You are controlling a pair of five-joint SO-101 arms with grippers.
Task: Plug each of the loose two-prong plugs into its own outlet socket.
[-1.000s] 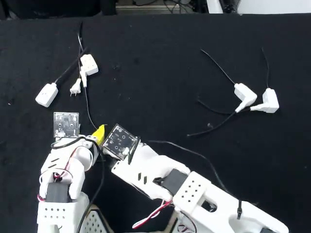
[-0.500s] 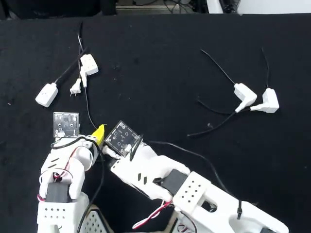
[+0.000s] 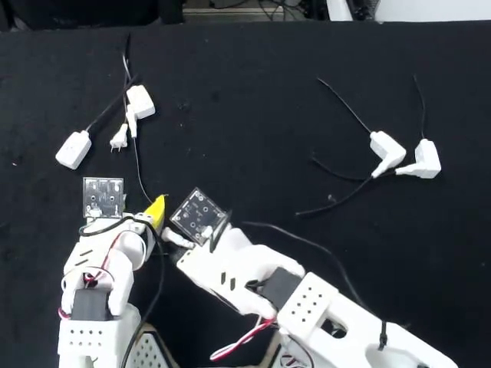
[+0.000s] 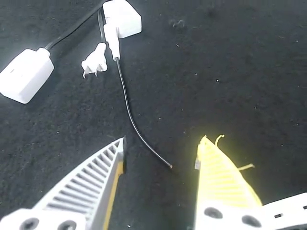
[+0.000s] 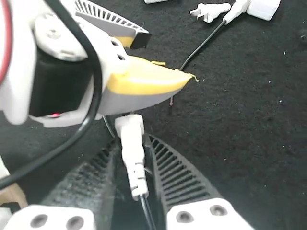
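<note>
A white two-prong plug (image 5: 132, 153) is gripped between the closed jaws of the right gripper (image 5: 133, 140), with its black cord running back between them toward the wrist. Its wider end projects past the jaw tips. The prongs cannot be made out. In the high view this plug is seen low over the near left part of the black desk (image 3: 253, 115), just beside the yellow-tipped finger (image 3: 156, 207) of the left arm.

The left gripper (image 4: 160, 143) is held close to the desk with its jaws open and nothing between them but the free end of a thin black cord (image 4: 144, 139), which lies on the desk.

Farther out on the left side, a loose plug (image 3: 119, 139) lies between two white outlet sockets: one socket (image 3: 74, 149) is nearer the desk's left edge, on a thick black cord, and the other socket (image 3: 140, 102) is farther back. The thin black cord leads from this farther socket.

Well apart, on the right side of the desk, a white corded piece (image 3: 386, 150) and a second corded piece (image 3: 426, 159) lie close together, and their black cords trail across the desk.
</note>
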